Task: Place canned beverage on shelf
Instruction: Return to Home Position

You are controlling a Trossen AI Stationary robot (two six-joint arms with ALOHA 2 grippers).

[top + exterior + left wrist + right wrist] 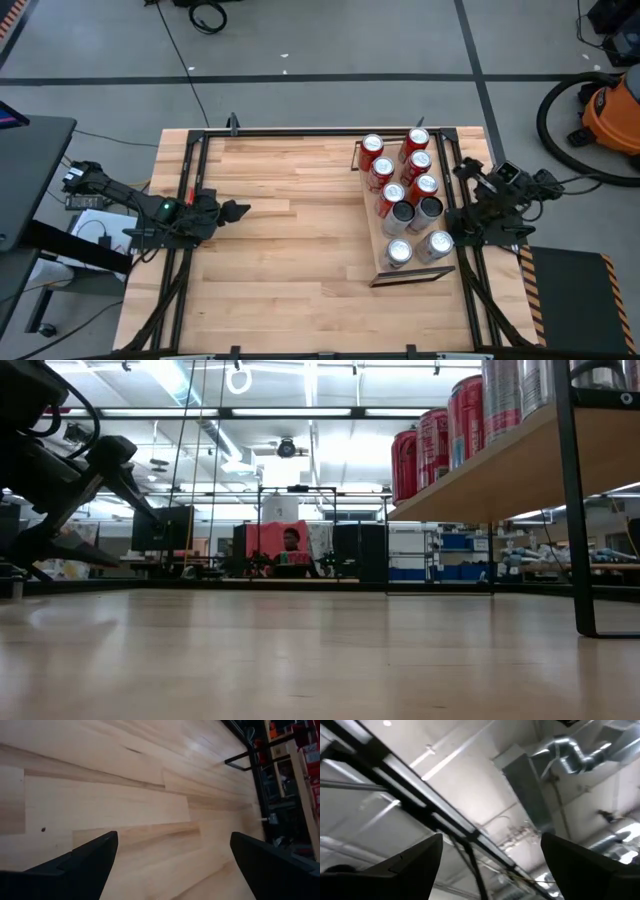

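Several canned beverages, red ones (pixel 405 165) and silver ones (pixel 418 230), stand upright on the shelf (pixel 378 225) at the table's right side. In the low view the light-wood shelf (pixel 480 485) is raised above the tabletop on a black leg (pixel 572 520). Its red cans (pixel 432 445) and silver cans (pixel 520 390) show at the top right. My left gripper (pixel 238 210) hovers open over bare wood at the table's left, nothing between its fingers (pixel 90 857). My right arm (pixel 490 205) is folded by the table's right rail. Its gripper (pixel 491 840) is open and points up at the ceiling.
Black metal rails (pixel 300 131) frame the plank tabletop. Bare wood (pixel 290 250) lies between my left gripper and the shelf. An orange vacuum (pixel 612 115) stands on the floor beyond the far right corner. A person (pixel 291 550) sits far behind the table.
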